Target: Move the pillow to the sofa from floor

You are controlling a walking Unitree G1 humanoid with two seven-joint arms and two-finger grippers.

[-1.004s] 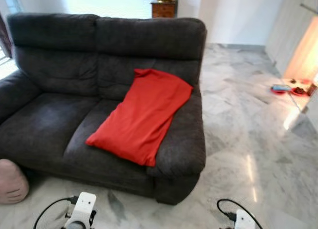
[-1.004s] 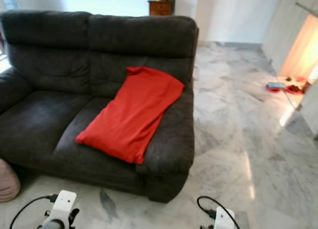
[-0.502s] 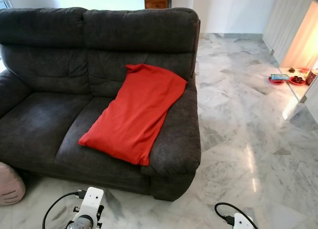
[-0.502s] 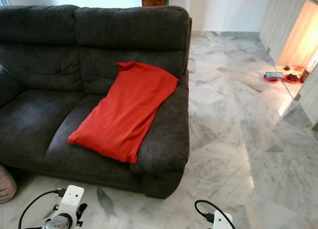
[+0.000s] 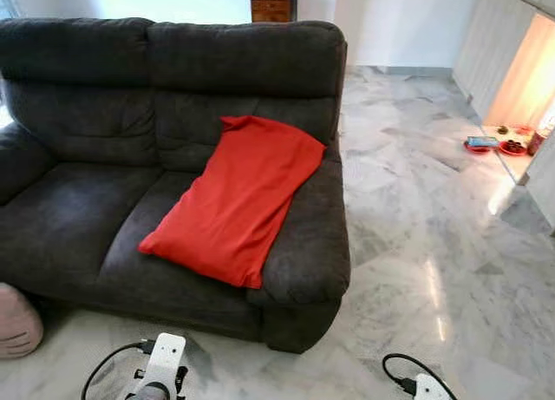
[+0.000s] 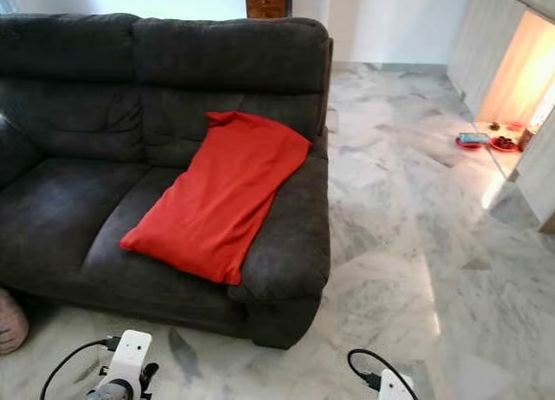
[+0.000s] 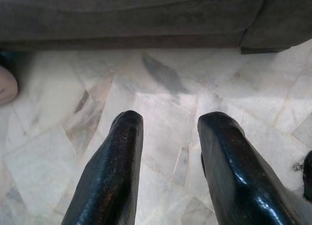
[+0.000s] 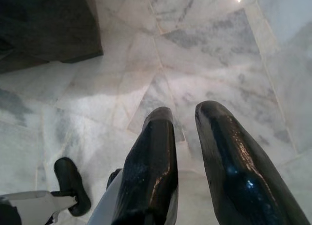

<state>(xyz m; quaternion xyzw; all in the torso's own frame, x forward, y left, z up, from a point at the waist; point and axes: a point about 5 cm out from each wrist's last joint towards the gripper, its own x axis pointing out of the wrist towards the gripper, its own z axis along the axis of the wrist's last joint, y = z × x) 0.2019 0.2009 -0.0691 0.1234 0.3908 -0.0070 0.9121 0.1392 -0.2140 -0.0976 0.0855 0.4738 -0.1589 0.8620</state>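
Marble floor [image 5: 451, 270], pale with grey veining, spreads from the near edge out to the far right of your view, and a dark grey two-seat sofa [image 5: 104, 96] stands on it at the left and centre. You can see the red pillow [image 5: 236, 197] already lying on the sofa: it rests slantwise over the right seat cushion, its far end leaning against the backrest and its right edge touching the sofa's right armrest [image 5: 308, 244]. Behind the sofa, against the far wall, a small wooden cabinet [image 5: 272, 4] shows its top half. Far right, near a warmly lit opening, some small red and blue items [image 5: 491, 144] sit on the floor; you cannot tell what they are. At the near left, just beside the sofa's front corner, a pink rounded object [image 5: 17, 320] lies on the floor.

Your two arms hang low at the near edge. The left wrist unit [image 5: 162, 365] with its black cable shows near left, the right one [image 5: 427, 388] near right. Through the left wrist camera, the left claw [image 7: 168, 137] points at bare marble just in front of the sofa's base, its two black fingers [image 7: 117, 161] apart and grasping nothing. Through the right wrist camera, the right claw [image 8: 183, 120] hangs over the marble near the sofa's right front corner, fingers [image 8: 151, 156] likewise parted with a narrow gap between them, and released.
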